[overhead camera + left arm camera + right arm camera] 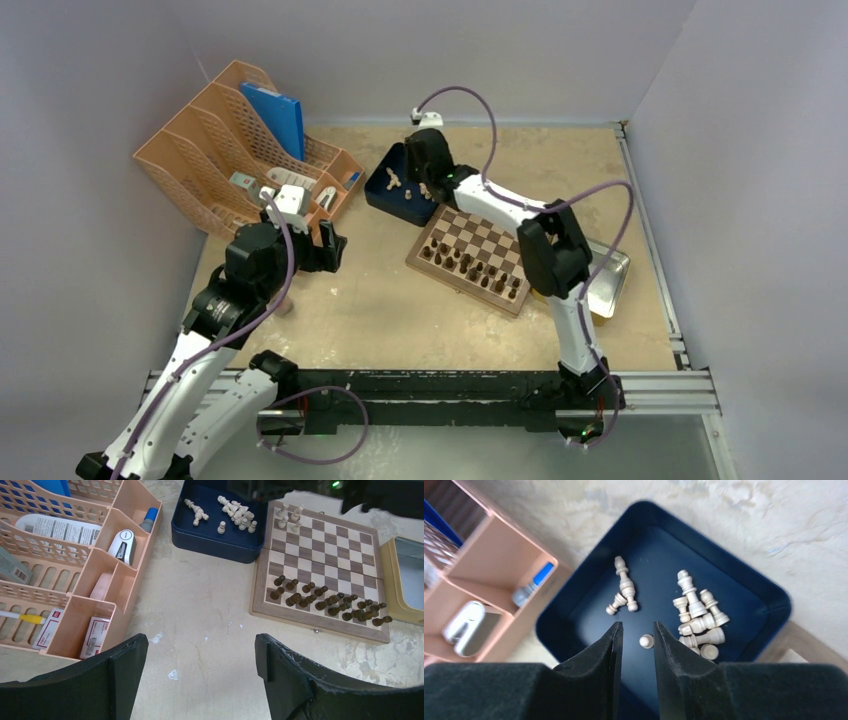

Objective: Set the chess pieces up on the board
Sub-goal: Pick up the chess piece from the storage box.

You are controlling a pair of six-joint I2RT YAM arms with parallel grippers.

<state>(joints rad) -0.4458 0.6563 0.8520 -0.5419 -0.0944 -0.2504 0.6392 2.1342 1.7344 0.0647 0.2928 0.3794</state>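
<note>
**Right gripper poised over a lone pawn in the tray**

The right gripper (pixel 637 626), its black jaws parted by a narrow gap and holding nothing, hangs above a small pale cream wooden pawn (pixel 646 641) standing alone in the dark blue square tray (pixel 774 597). Come straight down so the fingers straddle its head, then close gently, clear of the heap of cream chess pieces (pixel 696 620) just to its right. The square wooden checkered board (pixel 320 545) lies right of the tray. The left gripper (pixel 201 639) hangs wide open and empty over the table (pixel 200 595), near left.

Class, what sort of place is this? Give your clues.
Probably a robotics lab test cell: plain walls around a tabletop, arms bolted to a rail, a chessboard and desk organiser as props.
</note>
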